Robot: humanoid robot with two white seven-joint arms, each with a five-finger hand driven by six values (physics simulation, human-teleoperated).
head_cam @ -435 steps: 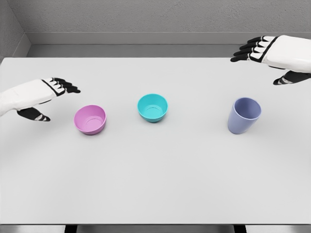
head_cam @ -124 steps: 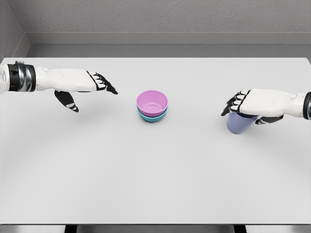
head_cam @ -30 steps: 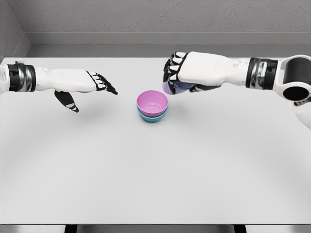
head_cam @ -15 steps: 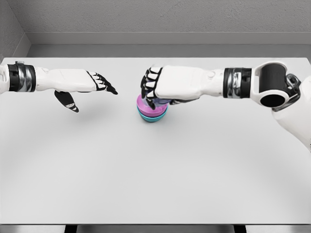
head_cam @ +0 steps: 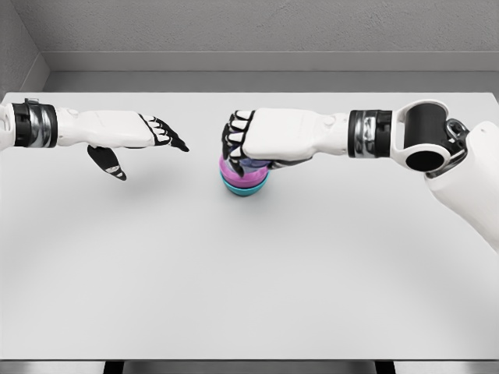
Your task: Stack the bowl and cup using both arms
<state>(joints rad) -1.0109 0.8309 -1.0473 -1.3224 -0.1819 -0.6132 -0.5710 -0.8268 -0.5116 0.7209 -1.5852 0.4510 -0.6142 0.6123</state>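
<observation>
The right hand (head_cam: 248,146), fingers curled around the lavender plastic cup (head_cam: 253,163), covers the pink plastic bowl (head_cam: 231,169) nested in the teal bowl (head_cam: 243,186) (cup now lower). Left hand (head_cam: 132,134) hovers apart, fingers extended, over the white table (head_cam: 249,280).

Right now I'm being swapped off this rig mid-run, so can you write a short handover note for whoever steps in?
Left hand: open, holding nothing, hovering over the white table left of the stack.
Right hand: shut on the lavender plastic cup, directly over the bowls.
Stack: pink plastic bowl sits nested in the teal plastic bowl at table centre.
Done: bowls stacked, cup brought over them.
Left: the hand hides whether the cup is seated; probably finish lowering, release, withdraw.
</observation>
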